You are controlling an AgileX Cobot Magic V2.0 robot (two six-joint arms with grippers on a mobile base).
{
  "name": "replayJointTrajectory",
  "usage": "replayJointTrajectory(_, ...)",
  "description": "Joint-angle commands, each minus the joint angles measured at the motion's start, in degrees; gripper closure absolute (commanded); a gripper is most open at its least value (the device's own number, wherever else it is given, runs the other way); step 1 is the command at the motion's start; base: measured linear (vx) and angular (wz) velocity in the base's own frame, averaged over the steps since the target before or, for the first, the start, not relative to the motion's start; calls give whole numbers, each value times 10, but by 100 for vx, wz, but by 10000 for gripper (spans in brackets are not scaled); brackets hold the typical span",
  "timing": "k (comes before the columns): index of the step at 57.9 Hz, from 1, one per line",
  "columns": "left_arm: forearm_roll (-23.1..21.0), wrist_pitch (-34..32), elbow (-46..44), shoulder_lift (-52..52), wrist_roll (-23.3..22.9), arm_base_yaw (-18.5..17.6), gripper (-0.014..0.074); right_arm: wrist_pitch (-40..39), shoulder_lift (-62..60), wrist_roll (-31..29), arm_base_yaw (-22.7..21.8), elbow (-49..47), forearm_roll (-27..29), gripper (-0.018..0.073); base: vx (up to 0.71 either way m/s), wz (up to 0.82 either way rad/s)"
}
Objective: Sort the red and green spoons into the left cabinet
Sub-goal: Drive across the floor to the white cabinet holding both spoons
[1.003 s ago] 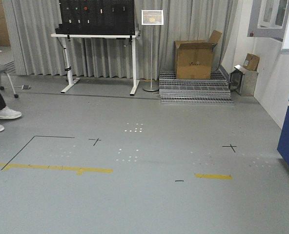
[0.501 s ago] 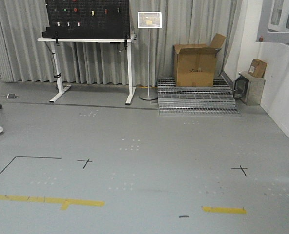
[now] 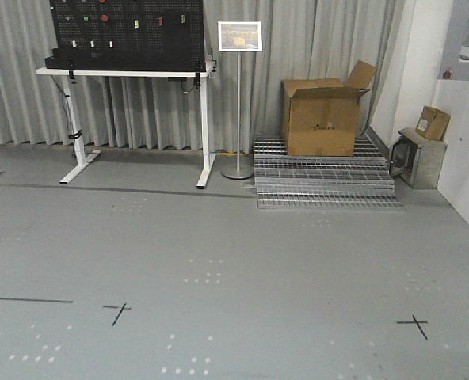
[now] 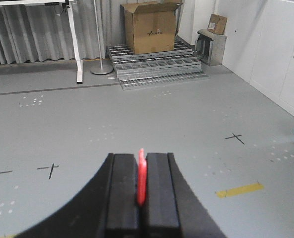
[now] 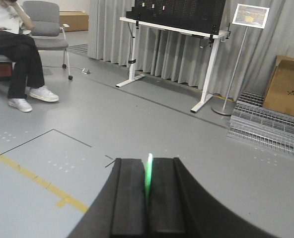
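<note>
My left gripper [image 4: 141,163] is shut on the red spoon [image 4: 141,179]; only a thin red edge shows between the black jaws, held above the grey floor. My right gripper [image 5: 148,166] is shut on the green spoon [image 5: 148,181]; a thin bright green sliver shows between its jaws. The left cabinet is out of view in every frame. Neither gripper shows in the front view.
Ahead stand a white-legged table with a black pegboard [image 3: 127,36], a sign on a pole [image 3: 238,95], a cardboard box [image 3: 322,115] on metal grating [image 3: 322,190], and a small metal box [image 3: 421,158]. A seated person [image 5: 15,49] shows in the right wrist view.
The front view has advanced towards the table and box; floor marks and yellow tape have slid down and out of frame. The blue cabinet and the person's feet have left the view.
</note>
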Motion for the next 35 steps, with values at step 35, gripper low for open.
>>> replayJointTrajectory(35, -9, -47, -15, 6, 0, -5, 603, -36, 4, -1, -2, -16, 9, 562, 64, -2)
